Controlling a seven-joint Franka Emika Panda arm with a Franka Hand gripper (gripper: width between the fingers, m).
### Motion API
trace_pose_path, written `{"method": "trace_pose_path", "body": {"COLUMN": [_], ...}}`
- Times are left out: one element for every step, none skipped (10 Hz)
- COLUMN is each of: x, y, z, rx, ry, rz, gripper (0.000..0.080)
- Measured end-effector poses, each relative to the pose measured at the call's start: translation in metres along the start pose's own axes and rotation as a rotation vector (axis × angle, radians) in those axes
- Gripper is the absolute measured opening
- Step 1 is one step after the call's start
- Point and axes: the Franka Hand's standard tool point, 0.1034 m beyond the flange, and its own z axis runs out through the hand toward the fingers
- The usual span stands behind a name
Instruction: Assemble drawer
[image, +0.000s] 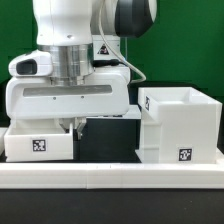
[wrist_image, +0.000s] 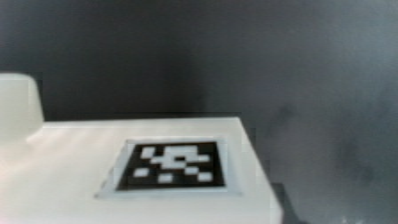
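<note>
- Tray (image: 38, 142) first: it lies low at the exterior view's left. The housing (image: 180, 122) stands well apart at the exterior view's right, with its open side up.
- My gripper (image: 78, 127) is closed on the tray's wall that faces the housing. The wrist view shows no fingertips, but they stand nearly shut and hold that wall.
- I judge the step in hand to be taking hold of the tray. To do it well I would line up over one wall, come down square, and close only once both pads straddle it. Smooth plastic is likely to skid if pinched off-centre.
- The wrist view shows at its lower left a flat white face carrying a black-and-white tag (wrist_image: 175, 165), probably the tray's, though the blur leaves me unsure.
- Both parts look like hard, matte white plastic. The housing is boxy, thin-walled and crisp at the corners.
- The table (wrist_image: 302, 60) is dark and dull, and a long white rail (image: 110, 172) runs along the front.
</note>
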Motion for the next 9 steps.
{"method": "trace_pose_path", "body": {"x": [0.0,0.001,-0.003,-0.004,-0.005,-0.008,-0.01,-0.012,-0.014], "y": [0.0,-0.003,-0.004,-0.003,-0.004,-0.002,-0.001,0.0,0.002], "z": [0.0,-0.004,-0.005,-0.005,-0.005,-0.003,-0.002,-0.001,0.0], "rx": [-0.001,-0.015,-0.019,-0.021,-0.021,-0.017,-0.017,-0.018,-0.017], "ry": [0.0,0.004,-0.002,-0.006,-0.008,-0.017,-0.024,-0.028,-0.036], "rz": [-0.074,-0.168,-0.302,-0.392,-0.459,-0.523,-0.574,-0.619,-0.694], "gripper": [0.0041,0.0041,0.0041,0.0041,0.0041,0.0041,0.0041,0.0041,0.0041]}}
